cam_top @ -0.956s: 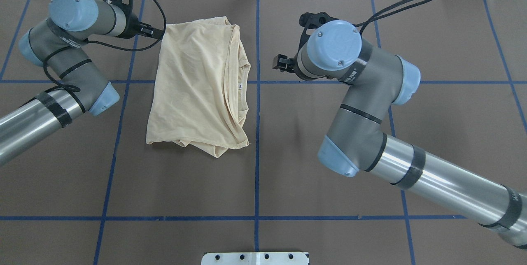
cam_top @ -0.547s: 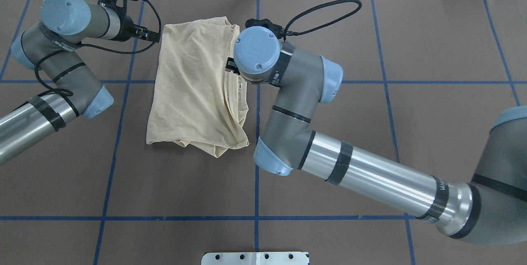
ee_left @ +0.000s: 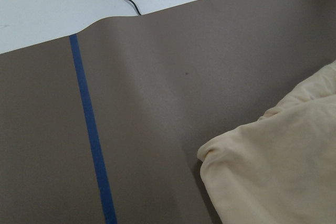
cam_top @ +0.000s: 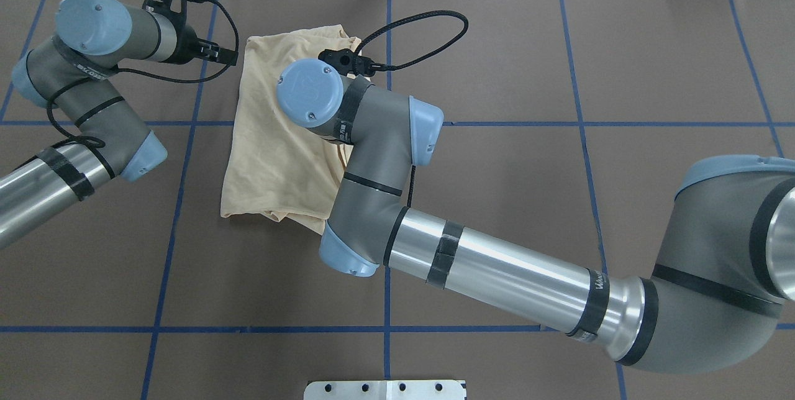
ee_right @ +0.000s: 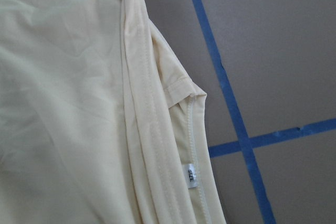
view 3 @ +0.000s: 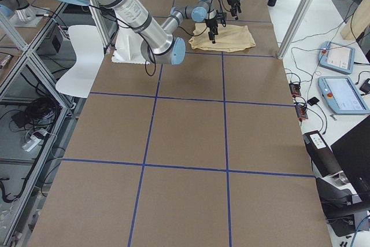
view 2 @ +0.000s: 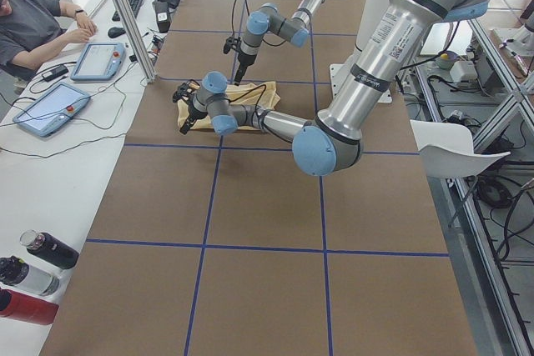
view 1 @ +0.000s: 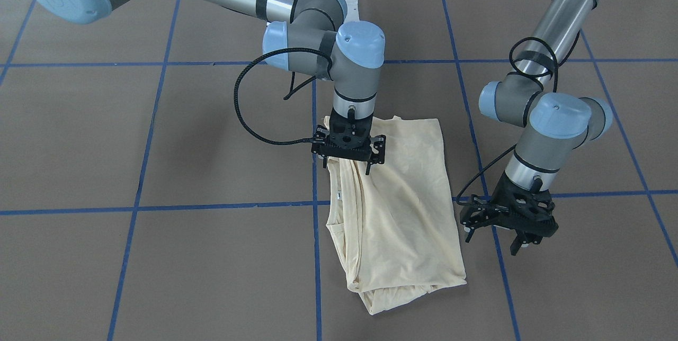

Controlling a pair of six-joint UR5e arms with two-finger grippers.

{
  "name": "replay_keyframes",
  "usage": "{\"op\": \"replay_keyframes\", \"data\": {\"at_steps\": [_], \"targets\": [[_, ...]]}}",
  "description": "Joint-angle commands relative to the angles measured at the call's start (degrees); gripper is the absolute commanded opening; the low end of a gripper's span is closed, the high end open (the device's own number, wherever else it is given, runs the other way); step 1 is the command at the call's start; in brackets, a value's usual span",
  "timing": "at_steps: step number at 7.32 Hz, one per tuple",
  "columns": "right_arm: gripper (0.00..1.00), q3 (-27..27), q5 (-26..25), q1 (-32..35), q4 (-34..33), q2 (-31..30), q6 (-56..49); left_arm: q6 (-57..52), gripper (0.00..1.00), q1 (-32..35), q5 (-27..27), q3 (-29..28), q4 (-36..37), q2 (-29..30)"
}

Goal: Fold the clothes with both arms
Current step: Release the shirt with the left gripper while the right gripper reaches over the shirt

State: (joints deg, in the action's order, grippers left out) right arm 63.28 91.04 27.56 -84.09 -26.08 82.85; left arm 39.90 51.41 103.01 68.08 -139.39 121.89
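Since half a sec ago the right arm (cam_top: 497, 266) has swung further in: its blue wrist cap, then at the T-shirt's collar edge, now sits over the cloth itself in the overhead view. The left arm (cam_top: 93, 33) has drifted only slightly outward. Brown worktop (cam_top: 621, 46) carries a grid of blue tape lines (cam_top: 497, 123). Right arm reaches in from the overhead view's right, forearm crossing the ctr tape line, wrist pointing straight down. Left arm comes in from that view's left, wrist bent toward the shirt's far corner. T-shirt (view 1: 408, 214), pale cream-yellow, lies flat on the worktop folded to a rough rectangle, just left of the ctr line in the overhead view & toward the far side. Its collar side runs along that line, w/ stacked layers showing at the edge. Right end effector (view 1: 347, 167) hangs over the collar-side edge near the label, fingers spread apart, nothing clamped btwn them; can't tell whether the tips touch the cloth. Left end effector (view 1: 491, 243) hovers just beside the far corner on the opposite long edge, clear of the fabric, fingers likewise wide apart & empty. Small white neck label (ee_right: 190, 174) sits inside the collar in the right wrist view, printed "SIZE".
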Motion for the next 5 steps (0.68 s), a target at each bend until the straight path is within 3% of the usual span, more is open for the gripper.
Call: {"op": "replay_keyframes", "data": {"at_steps": [1,5], "targets": [[1.0,-4.29,-0.34,-0.75,-1.51,2.09,-3.8,0.09,1.0,0.0,0.0,0.03,0.0,-0.07],[1.0,-5.71,-2.35,-1.98,-4.5,2.18,-14.28,0.27,1.0,0.0,0.0,0.03,0.0,-0.16]]}}
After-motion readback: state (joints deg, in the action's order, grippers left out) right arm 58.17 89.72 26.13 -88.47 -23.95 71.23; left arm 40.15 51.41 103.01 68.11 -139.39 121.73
